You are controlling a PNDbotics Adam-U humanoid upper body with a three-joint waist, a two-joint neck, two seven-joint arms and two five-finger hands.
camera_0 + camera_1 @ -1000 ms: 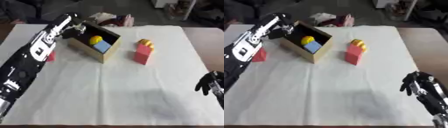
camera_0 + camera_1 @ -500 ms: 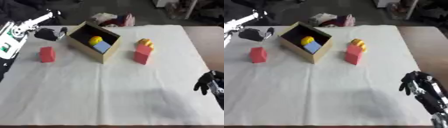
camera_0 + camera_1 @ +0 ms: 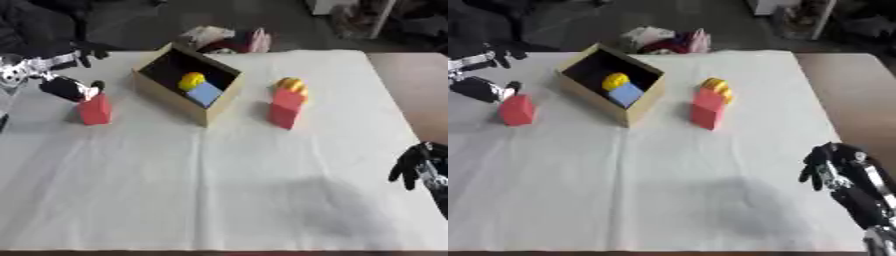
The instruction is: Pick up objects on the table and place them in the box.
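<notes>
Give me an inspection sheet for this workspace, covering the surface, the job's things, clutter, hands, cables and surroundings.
Surface: table under a white cloth, creased; bare brown top shows at the right edge.
Job's things: cardboard box open, holding a yellow piece and a blue block. Small red block on the cloth left of the box. Taller red block right of the box, with a yellow piece behind it.
Clutter: bundle of pink and white stuff at the far edge.
Hands: left hand just above the small red block, finger state unclear. Right hand idle at lower right, fingers relaxed, holding nothing.
Cables: nothing seen.
Surroundings: dark floor and dim shapes beyond the table.
</notes>
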